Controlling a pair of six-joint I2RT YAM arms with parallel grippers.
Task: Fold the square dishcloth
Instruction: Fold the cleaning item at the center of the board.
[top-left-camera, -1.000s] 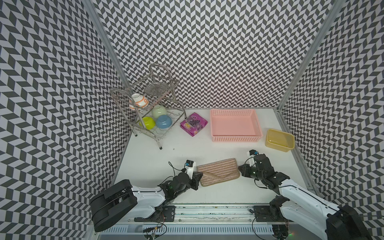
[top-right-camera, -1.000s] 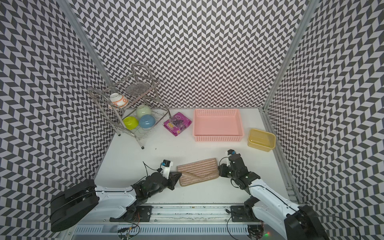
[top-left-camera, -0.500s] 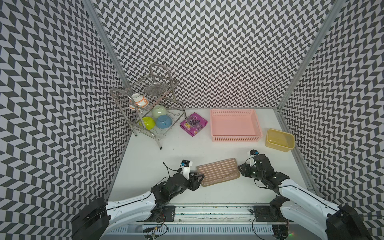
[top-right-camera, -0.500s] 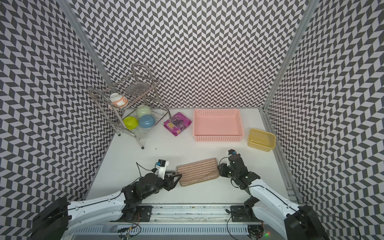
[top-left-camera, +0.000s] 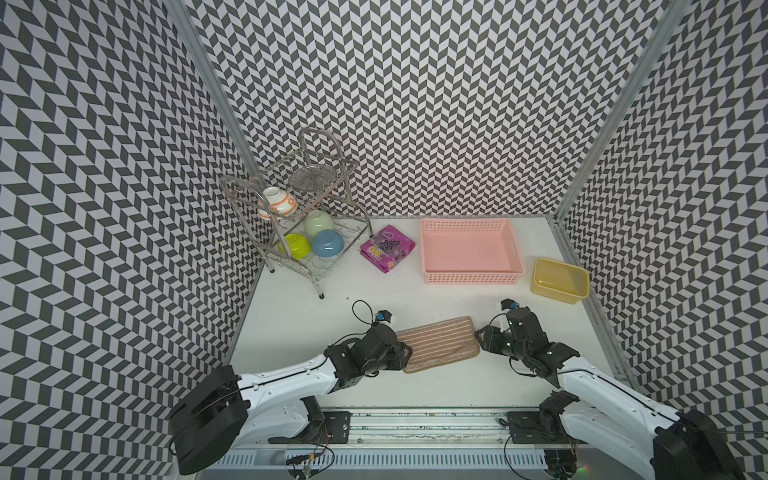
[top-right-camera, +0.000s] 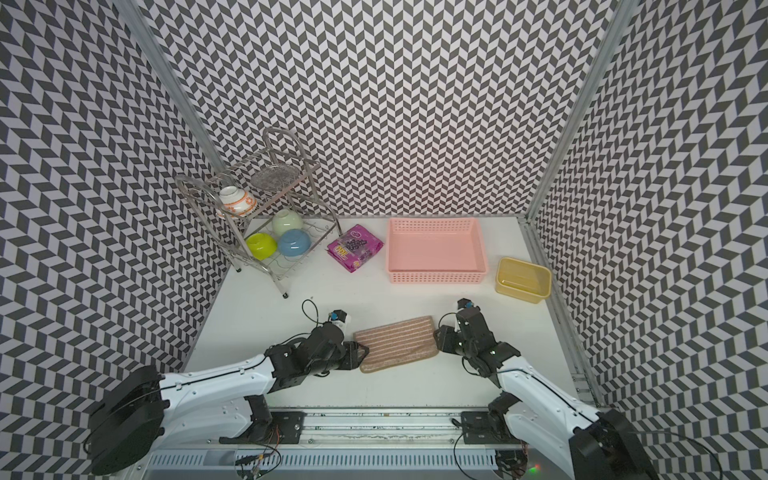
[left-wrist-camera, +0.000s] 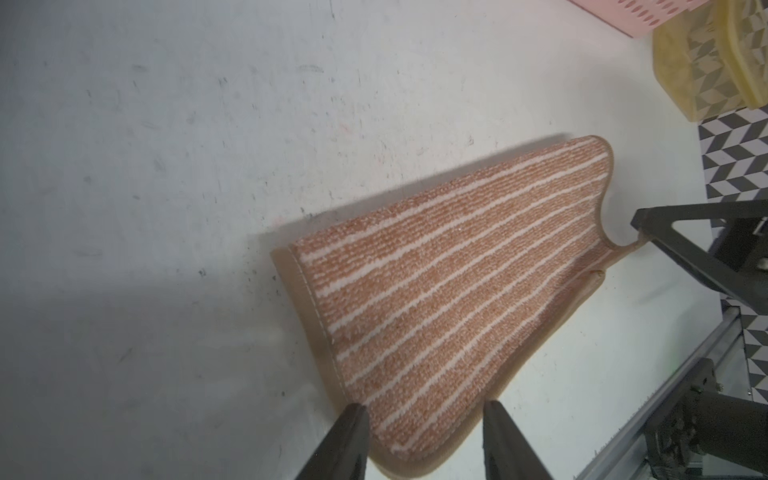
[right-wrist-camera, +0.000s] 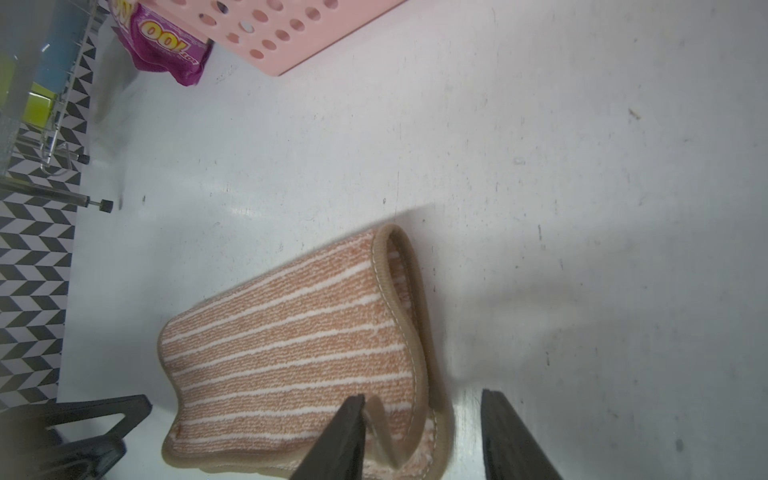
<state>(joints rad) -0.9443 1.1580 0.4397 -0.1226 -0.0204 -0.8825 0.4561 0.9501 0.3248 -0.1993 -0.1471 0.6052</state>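
The square dishcloth (top-left-camera: 436, 345) (top-right-camera: 397, 343), tan with thin pale stripes and brown edging, lies folded in half near the table's front edge. My left gripper (top-left-camera: 405, 353) (top-right-camera: 361, 353) is at its left end. In the left wrist view the cloth (left-wrist-camera: 436, 299) has a rounded corner lying flat between the open left gripper's (left-wrist-camera: 424, 419) fingers. My right gripper (top-left-camera: 480, 343) (top-right-camera: 440, 338) is at the right end. In the right wrist view it (right-wrist-camera: 424, 403) is open over the cloth's (right-wrist-camera: 291, 345) doubled edge, and a raised bit of edging touches one finger.
A wire dish rack (top-left-camera: 291, 216) with several bowls stands at the back left. Beside it lie a purple packet (top-left-camera: 386, 248), a pink basket (top-left-camera: 469, 277) and a yellow tub (top-left-camera: 559, 279). A metal rail (top-left-camera: 415, 428) runs along the front edge.
Both grippers have opened and let go of the cloth's near corners. The top layer has settled onto the lower one but is still raised at the right end. The left arm has shifted slightly.
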